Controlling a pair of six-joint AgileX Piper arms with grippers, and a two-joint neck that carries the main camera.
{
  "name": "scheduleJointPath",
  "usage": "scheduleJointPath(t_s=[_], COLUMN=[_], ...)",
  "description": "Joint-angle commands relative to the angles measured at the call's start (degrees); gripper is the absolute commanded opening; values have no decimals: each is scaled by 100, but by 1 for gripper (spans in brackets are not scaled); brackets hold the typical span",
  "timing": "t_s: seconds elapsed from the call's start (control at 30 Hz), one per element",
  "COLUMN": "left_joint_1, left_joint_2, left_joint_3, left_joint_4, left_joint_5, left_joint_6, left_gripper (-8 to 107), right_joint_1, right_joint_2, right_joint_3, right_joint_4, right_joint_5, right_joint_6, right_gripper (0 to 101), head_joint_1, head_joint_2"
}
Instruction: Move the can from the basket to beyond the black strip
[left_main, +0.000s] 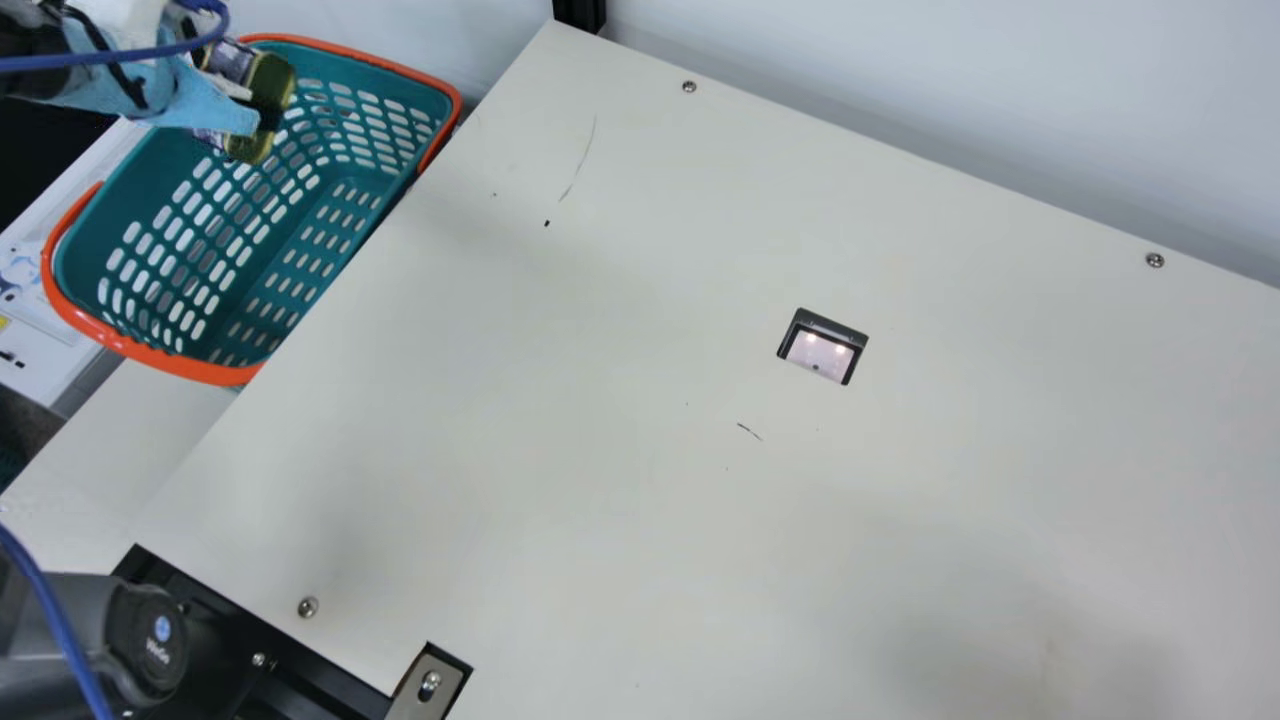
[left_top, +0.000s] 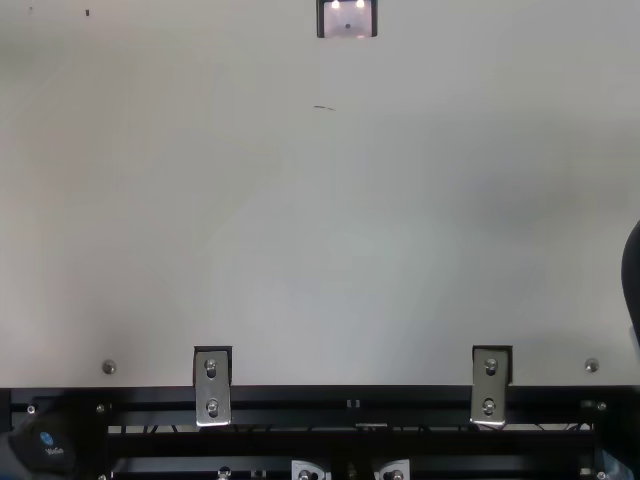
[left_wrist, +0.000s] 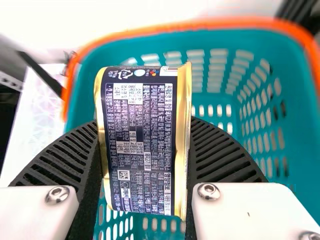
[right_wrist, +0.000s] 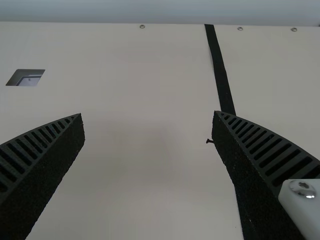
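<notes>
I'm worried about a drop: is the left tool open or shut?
The left tool is shut on the can: its ribbed fingers press against both sides of it.

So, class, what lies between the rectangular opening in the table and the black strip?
Straight across from the opening to the black strip, the cream table is bare, as the right wrist view shows.

blue cables (left_main: 60, 61) | white finger mounts (left_wrist: 250, 215) | silver screws (left_wrist: 208, 191) | black ribbed fingers (right_wrist: 265, 147)

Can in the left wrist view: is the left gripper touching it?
Touching: the left wrist view shows the left gripper with its fingers against both sides of the can.
</notes>
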Motion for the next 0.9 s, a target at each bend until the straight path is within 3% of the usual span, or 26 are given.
scheduleJointPath(t_s=[0.0,0.17,0.4,0.57,0.87], left_joint_1=[-42,-183,-363,-522,-1237], left_joint_2=[-606,-1320,-2123,-2563,-3160], left_joint_3=[287,661,838,703,185], left_joint_4=[-54,256,1213,2001,3080], left_joint_5=[-113,-239,-76,363,1614], left_joint_6=[-264,-1188,-2927,-4217,-6163], left_gripper=[10,10,10,10,10], right_joint_1=[0,0,0,0,0], right_joint_2=[0,0,0,0,0], right_joint_3=[0,0,0,0,0], right_joint_4=[0,0,0,0,0], right_joint_5=[0,0,0,0,0], right_joint_6=[0,0,0,0,0], right_gripper=[101,101,101,101,101], head_joint_1=[-138,-138,-138,-138,-138], head_joint_2=[74,74,74,74,74])
